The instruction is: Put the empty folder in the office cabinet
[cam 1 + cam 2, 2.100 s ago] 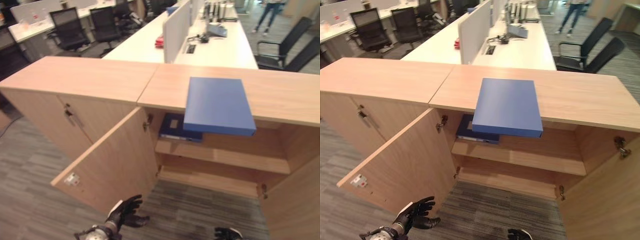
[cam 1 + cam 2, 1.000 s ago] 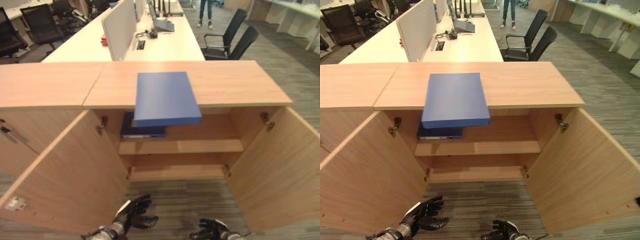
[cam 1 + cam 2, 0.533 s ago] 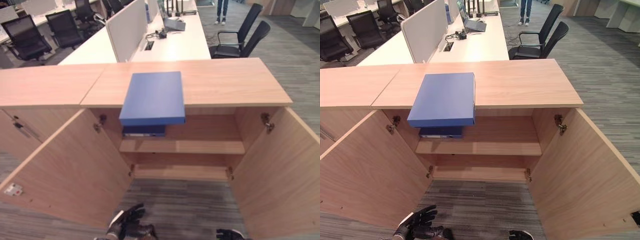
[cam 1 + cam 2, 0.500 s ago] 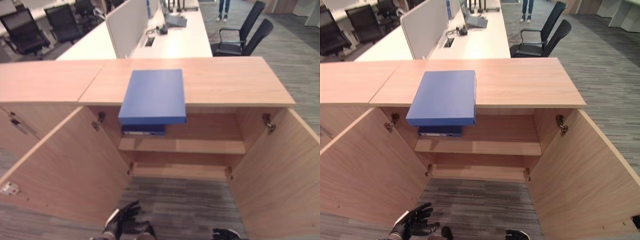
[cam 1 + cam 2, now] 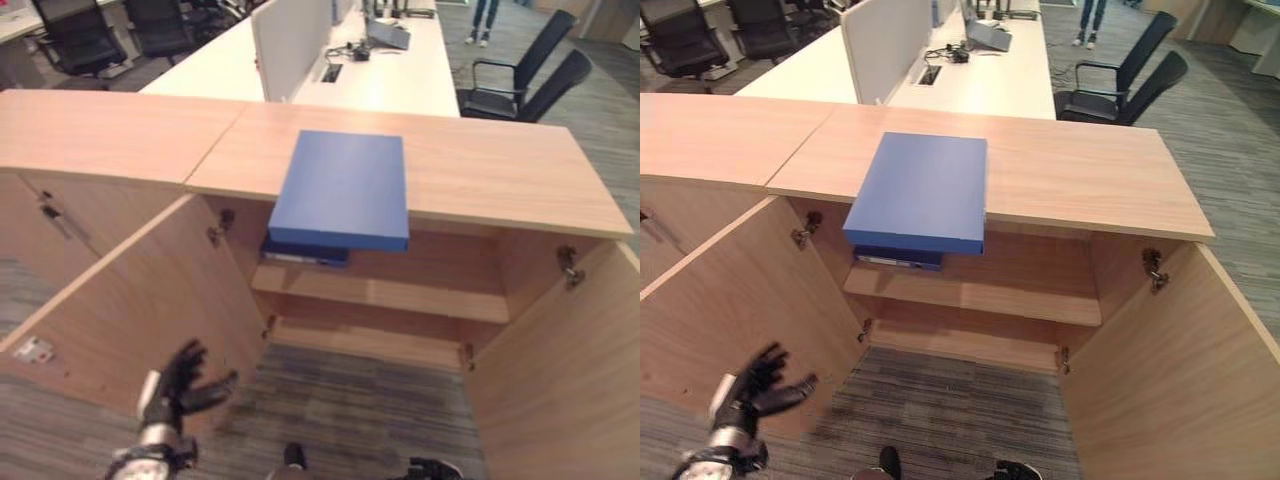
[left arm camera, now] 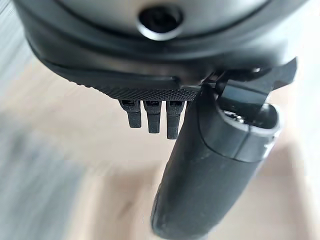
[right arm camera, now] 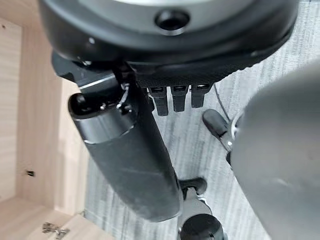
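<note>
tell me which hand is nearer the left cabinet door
Left. The left hand hangs open right in front of the open left cabinet door. The right hand is low by the floor, nearer the right door.

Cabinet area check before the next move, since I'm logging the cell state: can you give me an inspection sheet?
Surface: cabinet top, wood, bearing the blue folder, which overhangs its front edge.
Job's things: cabinet doors open; a second folder lies on the upper shelf.
Clutter: nothing seen.
Hands: left hand open, raised by the left door; right hand open, low over the carpet.
Cables: some on the far desk.
Surroundings: office chairs; a person's legs beyond.
</note>
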Controlling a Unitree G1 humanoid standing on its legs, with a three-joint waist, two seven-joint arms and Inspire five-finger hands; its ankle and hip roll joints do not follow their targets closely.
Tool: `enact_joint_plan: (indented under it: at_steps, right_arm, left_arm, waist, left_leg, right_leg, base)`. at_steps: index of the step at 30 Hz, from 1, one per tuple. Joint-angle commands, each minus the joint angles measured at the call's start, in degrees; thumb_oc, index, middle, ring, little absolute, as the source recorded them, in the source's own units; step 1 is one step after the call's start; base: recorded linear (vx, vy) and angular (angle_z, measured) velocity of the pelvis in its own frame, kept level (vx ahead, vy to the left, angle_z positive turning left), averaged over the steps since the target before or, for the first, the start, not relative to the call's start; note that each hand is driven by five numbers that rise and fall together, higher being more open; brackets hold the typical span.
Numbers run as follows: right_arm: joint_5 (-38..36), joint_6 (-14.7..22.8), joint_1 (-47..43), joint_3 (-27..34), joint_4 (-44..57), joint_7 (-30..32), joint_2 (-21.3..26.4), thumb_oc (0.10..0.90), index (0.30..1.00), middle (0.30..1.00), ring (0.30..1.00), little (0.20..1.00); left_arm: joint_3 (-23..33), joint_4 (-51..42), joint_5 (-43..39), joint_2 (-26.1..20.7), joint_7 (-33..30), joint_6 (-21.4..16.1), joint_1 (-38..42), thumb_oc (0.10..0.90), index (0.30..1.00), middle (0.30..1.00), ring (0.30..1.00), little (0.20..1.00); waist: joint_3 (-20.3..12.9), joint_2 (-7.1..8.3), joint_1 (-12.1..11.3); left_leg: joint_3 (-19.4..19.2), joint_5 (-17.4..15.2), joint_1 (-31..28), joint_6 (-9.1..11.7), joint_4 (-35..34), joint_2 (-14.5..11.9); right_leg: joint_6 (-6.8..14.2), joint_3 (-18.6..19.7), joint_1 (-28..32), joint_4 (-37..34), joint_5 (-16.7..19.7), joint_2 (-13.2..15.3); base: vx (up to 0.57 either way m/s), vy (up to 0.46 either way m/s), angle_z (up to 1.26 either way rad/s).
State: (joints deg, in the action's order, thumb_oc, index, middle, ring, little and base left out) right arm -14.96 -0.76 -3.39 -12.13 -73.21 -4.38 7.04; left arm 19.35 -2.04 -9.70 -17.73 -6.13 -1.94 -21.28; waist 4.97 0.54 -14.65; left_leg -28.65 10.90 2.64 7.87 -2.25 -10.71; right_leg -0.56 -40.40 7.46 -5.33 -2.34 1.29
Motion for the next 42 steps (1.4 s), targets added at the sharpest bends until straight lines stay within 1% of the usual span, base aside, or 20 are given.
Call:
enact_joint_plan:
  at_steps: [1,3,5,6,7,9,11,13,14,16,18,19,23,24,27,29,32,33,38,42]
  right_arm:
    - [-4.1,2.0,-2.8,0.5,-2.8,1.3,-2.0,0.8,0.9,0.9,0.9,0.9]
    - [-4.2,2.3,-2.9,0.2,-4.4,1.7,-2.8,0.8,0.9,0.9,0.9,0.9]
    - [-4.1,2.3,-2.8,0.2,-5.7,1.9,-3.0,0.8,0.9,0.9,0.9,0.9]
    - [-4.0,2.3,-2.8,0.2,-6.3,1.8,-3.0,0.8,0.9,0.9,0.9,0.9]
    - [-3.7,2.4,-2.7,0.4,-7.3,1.8,-2.8,0.8,0.9,0.9,0.9,0.9]
    - [-3.7,2.4,-2.8,0.7,-7.4,1.8,-2.8,0.8,0.9,0.9,0.9,0.9]
    - [-3.0,2.3,-2.4,0.7,-8.7,1.3,-2.2,0.8,0.9,0.9,0.9,0.9]
    - [-2.8,2.3,-2.3,0.9,-8.9,1.2,-2.0,0.8,0.9,0.9,0.9,0.9]
    - [-2.6,2.1,-2.3,0.8,-9.3,0.7,-1.8,0.8,0.9,0.9,0.9,0.9]
    - [-2.6,2.0,-2.2,1.0,-9.3,0.7,-1.8,0.8,0.9,0.9,0.9,0.9]
    - [-2.0,1.7,-2.5,0.6,-9.4,-0.1,-1.3,0.8,0.9,0.9,0.9,0.9]
    - [-2.0,1.5,-2.7,0.5,-9.3,-0.2,-1.2,0.8,0.9,0.9,0.9,0.9]
    - [-2.0,1.4,-2.9,0.3,-9.1,-0.6,-1.2,0.8,0.9,0.9,0.9,0.9]
    - [-1.6,1.2,-3.2,-0.5,-8.9,-1.2,-1.0,0.8,0.9,0.9,0.9,0.9]
    - [-1.3,1.1,-3.2,-0.9,-8.7,-1.3,-1.0,0.8,0.9,0.9,0.9,0.9]
    - [-0.7,1.0,-3.1,-1.5,-8.5,-1.6,-1.1,0.8,0.9,0.9,0.9,0.9]
    - [-0.2,0.9,-3.0,-2.0,-8.2,-1.8,-0.9,0.8,0.9,0.9,0.9,0.9]
    - [-0.2,0.9,-3.0,-2.0,-8.2,-1.8,-1.0,0.8,0.9,0.9,0.9,0.9]
    - [0.5,1.0,-2.6,-2.2,-7.6,-1.7,-0.8,0.8,0.9,0.9,0.9,0.9]
    - [0.9,1.0,-2.2,-2.4,-7.7,-1.7,-0.9,0.8,0.9,0.9,0.9,0.9]
  left_arm:
    - [4.2,-12.0,14.5,-6.4,-14.3,-10.3,5.3,0.8,0.9,0.9,0.9,0.9]
    - [6.7,-16.5,22.4,-8.8,-19.6,-10.7,8.0,0.8,0.9,0.9,0.9,0.9]
    - [8.1,-20.5,27.1,-10.8,-22.6,-11.3,10.6,0.8,0.9,0.9,0.9,0.9]
    - [8.2,-21.8,28.5,-11.7,-22.9,-11.5,11.6,0.8,0.9,0.9,0.9,0.9]
    - [6.8,-24.8,29.4,-13.9,-21.7,-12.9,13.7,0.8,0.9,0.9,0.9,0.9]
    - [6.8,-24.9,29.4,-13.9,-21.5,-12.9,13.8,0.8,0.9,0.9,0.9,0.9]
    - [1.9,-29.8,26.3,-17.1,-15.9,-16.1,15.8,0.8,0.9,0.9,0.9,0.9]
    - [0.6,-30.6,24.7,-18.0,-13.7,-16.5,15.9,0.8,0.9,0.9,0.9,0.9]
    - [-2.0,-32.3,22.2,-19.6,-10.2,-17.5,16.3,0.8,0.9,0.9,0.9,0.9]
    - [-2.1,-32.3,21.9,-19.7,-9.9,-17.4,16.5,0.8,0.9,0.9,0.9,0.9]
    - [-7.4,-34.6,19.2,-23.9,-3.0,-17.5,18.0,0.8,0.9,0.9,0.9,0.9]
    - [-8.6,-34.9,18.6,-24.6,-1.6,-17.3,18.6,0.8,0.9,0.9,0.9,0.9]
    - [-11.1,-35.4,17.1,-25.7,1.4,-16.7,19.8,0.8,0.9,0.9,0.9,0.9]
    - [-13.6,-35.8,15.7,-26.5,4.0,-16.5,20.8,0.8,0.9,0.9,0.9,0.9]
    - [-14.8,-35.5,15.8,-26.8,4.6,-16.4,21.6,0.8,0.9,0.9,0.9,0.9]
    - [-17.2,-34.6,17.3,-27.9,5.6,-16.1,23.1,0.8,0.9,0.9,0.9,0.9]
    - [-19.4,-31.7,23.0,-29.9,5.1,-15.7,25.2,0.8,0.9,0.9,0.9,0.9]
    - [-19.7,-31.5,23.3,-29.9,4.9,-15.8,25.4,0.8,0.9,0.9,0.9,0.9]
    - [-19.0,-26.2,35.9,-33.6,2.3,-15.1,27.5,0.8,0.9,0.9,0.9,0.9]
    - [-18.8,-24.0,39.4,-33.6,0.7,-14.3,28.1,0.8,0.9,0.9,0.9,0.9]
  waist:
    - [-3.6,1.56,-2.3]
    - [-3.9,1.73,-2.5]
    - [-4.2,1.7,-2.2]
    - [-4.3,1.69,-2.1]
    - [-4.5,1.58,-1.5]
    - [-4.5,1.64,-1.7]
    - [-4.9,1.11,-0.2]
    - [-5.1,0.96,0.1]
    - [-5.4,0.67,0.9]
    - [-5.5,0.72,0.7]
    - [-6.0,0.26,1.9]
    - [-6.2,0.23,2.1]
    - [-6.4,0.2,2.3]
    - [-6.8,0.11,2.9]
    - [-6.9,0.11,3.1]
    - [-7.2,0.22,3.5]
    - [-7.7,0.22,4.3]
    - [-7.7,0.26,4.3]
    - [-8.1,0.32,5.1]
    - [-8.4,0.36,5.7]
  left_leg:
    - [-0.5,6.8,2.7,2.1,0.7,-1.5]
    - [-0.5,7.2,2.4,2.3,0.5,-1.6]
    - [-0.7,7.4,2.1,2.8,0.3,-1.7]
    - [-0.9,7.5,1.9,2.9,0.3,-1.7]
    - [-1.2,7.6,1.7,3.0,0.2,-1.8]
    - [-1.2,7.7,1.6,3.1,0.2,-1.8]
    - [-1.5,7.9,1.2,3.2,0.0,-1.9]
    - [-1.8,7.9,1.1,3.0,-0.2,-2.0]
    - [-1.8,7.8,0.8,3.1,-0.4,-2.0]
    - [-1.8,7.8,0.8,3.1,-0.4,-2.0]
    - [-2.1,7.6,0.3,3.0,-0.8,-2.0]
    - [-2.2,7.6,0.3,3.0,-0.9,-1.9]
    - [-2.4,7.5,0.1,2.9,-1.1,-1.8]
    - [-2.6,7.1,-0.2,2.7,-1.3,-1.6]
    - [-2.8,7.0,-0.2,2.5,-1.4,-1.5]
    - [-2.9,6.7,-0.4,2.4,-1.5,-1.4]
    - [-3.1,6.2,-0.7,2.3,-1.9,-1.1]
    - [-3.3,6.2,-0.7,2.1,-1.9,-1.1]
    - [-3.7,5.4,-1.3,1.9,-2.2,-0.7]
    - [-3.8,5.0,-1.3,2.0,-2.2,-0.7]
  right_leg:
    - [3.5,2.4,2.0,0.3,-0.2,2.1]
    - [3.6,2.5,2.2,0.3,-0.2,2.0]
    - [3.7,2.7,2.3,0.3,-0.2,2.0]
    - [3.8,2.8,2.3,0.3,-0.1,2.0]
    - [3.9,3.0,2.4,0.3,0.0,2.0]
    - [3.9,3.1,2.4,0.3,0.0,2.0]
    - [4.1,3.3,2.4,0.3,0.2,2.0]
    - [4.1,3.2,2.3,0.3,0.3,2.0]
    - [4.3,3.4,2.3,0.3,0.3,2.1]
    - [4.3,3.4,2.3,0.3,0.4,2.1]
    - [4.6,3.7,2.2,0.3,0.6,2.2]
    - [4.7,3.7,2.2,0.3,0.7,2.3]
    - [4.8,3.9,2.2,0.3,0.8,2.3]
    - [4.9,4.1,2.1,0.3,0.9,2.5]
    - [4.9,4.0,2.0,0.3,1.1,2.6]
    - [5.2,4.1,2.0,0.3,1.3,2.8]
    - [5.4,4.5,1.9,0.3,1.4,3.0]
    - [5.4,4.4,1.9,0.3,1.5,3.0]
    - [5.7,5.0,1.8,0.3,1.8,3.4]
    - [5.7,5.2,1.7,0.3,1.8,3.6]
  base:
    - [0.0,0.0,0.0]
    - [0.01,0.004,0.03]
    - [0.0,0.003,0.02]
    - [0.0,0.0,0.0]
    - [0.0,0.0,0.0]
    - [0.0,0.002,-0.03]
    - [-0.01,0.018,-0.1]
    - [-0.01,0.022,-0.06]
    - [-0.01,0.017,-0.07]
    - [-0.01,0.015,-0.07]
    - [-0.02,0.026,-0.07]
    - [-0.01,0.018,-0.04]
    - [0.0,0.006,-0.03]
    - [0.0,0.024,-0.18]
    - [0.0,0.02,-0.1]
    - [0.0,0.0,0.0]
    - [0.0,0.0,0.0]
    - [0.0,0.0,0.0]
    - [0.01,0.01,-0.07]
    - [0.01,0.003,-0.11]
